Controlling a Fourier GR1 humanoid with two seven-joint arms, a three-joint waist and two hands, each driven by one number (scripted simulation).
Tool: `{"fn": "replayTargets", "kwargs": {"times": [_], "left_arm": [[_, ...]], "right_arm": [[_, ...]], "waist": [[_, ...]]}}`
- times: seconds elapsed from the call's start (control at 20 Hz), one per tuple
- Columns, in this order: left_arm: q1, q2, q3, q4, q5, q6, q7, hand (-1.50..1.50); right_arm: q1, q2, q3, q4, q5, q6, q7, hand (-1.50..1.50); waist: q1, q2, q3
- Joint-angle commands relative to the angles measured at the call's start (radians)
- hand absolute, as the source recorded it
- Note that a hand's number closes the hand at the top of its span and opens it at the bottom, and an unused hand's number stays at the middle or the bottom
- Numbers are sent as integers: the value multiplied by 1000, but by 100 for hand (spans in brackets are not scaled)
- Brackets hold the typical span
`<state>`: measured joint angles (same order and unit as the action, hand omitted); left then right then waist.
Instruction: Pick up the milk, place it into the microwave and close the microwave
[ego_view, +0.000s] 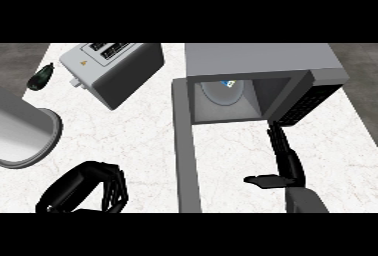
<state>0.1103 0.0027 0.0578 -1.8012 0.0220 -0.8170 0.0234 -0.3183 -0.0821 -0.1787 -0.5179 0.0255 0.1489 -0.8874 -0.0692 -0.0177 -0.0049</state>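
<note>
The milk carton (227, 86) is already sitting deep inside the microwave (258, 60), at the back of the open cavity, with only its white top and a blue mark showing. What is left, judging by this, is closing the door. The microwave door (187, 150) is standing swung out, seen edge-on as a long grey slab running from the cavity's left corner down toward the robot. The right hand (284, 165) is holding nothing, fingers straight and pointing up toward the cavity's lower right corner, thumb sticking out to the left; the door is lying to its left, apart from it. The left hand (85, 192) is sitting at the lower left with fingers curled on nothing, about as far from the door on its other side. A toaster (111, 67), a dark vegetable like an eggplant and a grey pot (26, 132) are lying off to the left.
</note>
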Motion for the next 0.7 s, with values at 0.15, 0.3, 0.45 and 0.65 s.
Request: {"fn": "replayTargets", "kwargs": {"times": [0.15,0.3,0.45,0.65], "left_arm": [[-77,-3,-132,117,-209,69,-136,150],[-92,-3,-225,228,-222,154,-204,150],[-160,-3,-288,282,-302,260,-266,150],[-149,-3,-435,385,-300,370,-341,150]], "right_arm": [[252,-85,-4,-268,-69,119,18,-150],[389,-93,19,-398,-82,156,10,-150],[511,-142,17,-540,-131,239,6,-150],[633,-146,23,-781,-199,246,71,-150]], "waist": [[-3,3,-2],[-7,7,-3],[2,11,-1],[9,14,-1]]}}
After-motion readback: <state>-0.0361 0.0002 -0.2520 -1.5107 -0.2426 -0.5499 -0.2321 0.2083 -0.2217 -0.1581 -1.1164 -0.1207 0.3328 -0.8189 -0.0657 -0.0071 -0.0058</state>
